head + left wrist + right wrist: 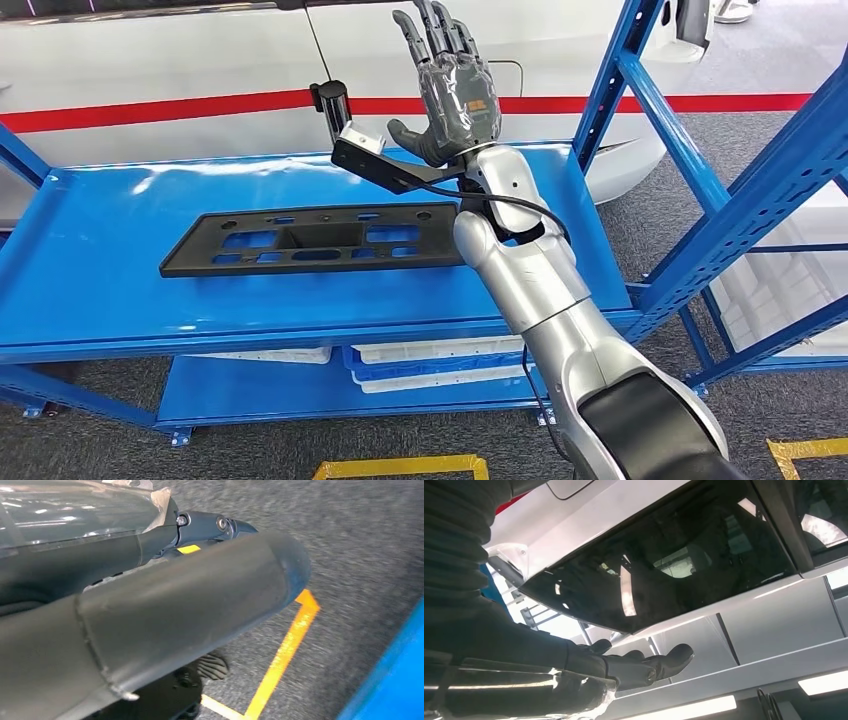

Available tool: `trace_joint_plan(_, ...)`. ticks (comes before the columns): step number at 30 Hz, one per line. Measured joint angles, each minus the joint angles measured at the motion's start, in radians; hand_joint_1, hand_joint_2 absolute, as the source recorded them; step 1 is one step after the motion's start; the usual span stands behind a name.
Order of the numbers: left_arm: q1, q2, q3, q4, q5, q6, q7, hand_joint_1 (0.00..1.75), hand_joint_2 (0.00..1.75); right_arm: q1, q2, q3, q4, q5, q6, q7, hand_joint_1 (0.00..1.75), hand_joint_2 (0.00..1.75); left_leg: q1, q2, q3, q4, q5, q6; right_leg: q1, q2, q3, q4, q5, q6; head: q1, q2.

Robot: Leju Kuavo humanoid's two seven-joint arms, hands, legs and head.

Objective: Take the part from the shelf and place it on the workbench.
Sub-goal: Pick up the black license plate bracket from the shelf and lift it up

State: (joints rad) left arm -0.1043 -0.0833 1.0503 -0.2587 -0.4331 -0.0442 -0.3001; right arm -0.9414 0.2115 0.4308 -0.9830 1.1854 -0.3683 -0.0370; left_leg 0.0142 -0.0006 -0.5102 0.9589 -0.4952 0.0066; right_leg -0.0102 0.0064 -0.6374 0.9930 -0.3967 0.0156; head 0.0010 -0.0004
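Observation:
A long flat black plastic part (310, 240) with several cut-outs lies on the blue top shelf (110, 230). My right hand (447, 85) is raised above the shelf's back right area, fingers spread and pointing up, holding nothing. It is above and to the right of the part, not touching it. In the right wrist view the right hand's dark fingers (644, 665) stretch out in front of a white car's window. The left wrist view has my left hand (150, 605) hanging over the floor; whether it is curled is unclear.
A white car with a red barrier belt in front of it stands behind the shelf. Blue uprights (640, 90) frame the shelf's right side. White trays (430, 365) sit on the lower shelf. Yellow floor tape (285, 655) marks the grey carpet.

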Motion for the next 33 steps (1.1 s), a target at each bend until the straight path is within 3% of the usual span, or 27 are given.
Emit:
trace_joint_plan(4, 0.006, -0.005, 0.006, 0.013, -0.022, 0.005, 0.059, 0.0, 0.0, 0.0, 0.005, 0.001, 0.002, 0.0, 0.0, 0.0, 0.0, 1.75, -0.002, -0.001, 0.002, 0.0, 0.0, -0.003, -0.001, -0.001, 0.005, 0.0, 0.0, 0.0, 0.0, 0.0)
trace_joint_plan(10, 0.016, -0.021, -0.039, 0.035, -0.178, 0.04, 0.291, 0.0, 0.0, 0.0, 0.012, 0.001, 0.01, 0.0, 0.0, 0.0, 0.0, 1.75, -0.009, -0.001, 0.006, 0.001, 0.0, -0.003, -0.003, -0.001, 0.009, 0.0, 0.0, 0.0, 0.0, 0.0)
trace_joint_plan(16, 0.02, -0.036, -0.078, 0.045, -0.208, 0.052, 0.353, 0.0, 0.0, 0.001, 0.014, 0.003, 0.011, 0.0, 0.002, 0.0, 0.0, 1.75, -0.011, -0.001, 0.005, 0.002, -0.001, -0.001, -0.005, -0.002, 0.01, 0.0, 0.0, 0.0, 0.0, 0.0)
trace_joint_plan(21, 0.021, -0.041, -0.1, 0.047, -0.249, 0.077, 0.453, 0.0, 0.0, 0.031, 0.014, 0.034, 0.01, 0.001, 0.026, -0.031, 0.0, 1.75, -0.012, -0.001, 0.006, 0.002, -0.002, 0.0, -0.006, -0.001, 0.01, -0.001, 0.0, 0.0, 0.0, 0.0)
trace_joint_plan(26, 0.022, -0.044, -0.123, 0.048, -0.287, 0.072, 0.44, 0.0, 0.0, 0.127, 0.014, 0.134, 0.009, 0.006, 0.087, -0.074, 0.0, 1.75, -0.011, -0.001, 0.006, 0.002, -0.002, 0.0, -0.006, -0.001, 0.01, -0.001, 0.0, 0.0, 0.0, 0.0)
trace_joint_plan(33, 0.022, -0.044, -0.13, 0.048, -0.281, 0.06, 0.393, 0.0, 0.0, 0.224, 0.025, 0.322, 0.05, 0.045, 0.199, -0.052, 0.0, 1.75, -0.01, -0.001, 0.006, 0.002, -0.002, -0.001, -0.006, -0.001, 0.01, -0.001, 0.0, 0.0, 0.0, 0.0)
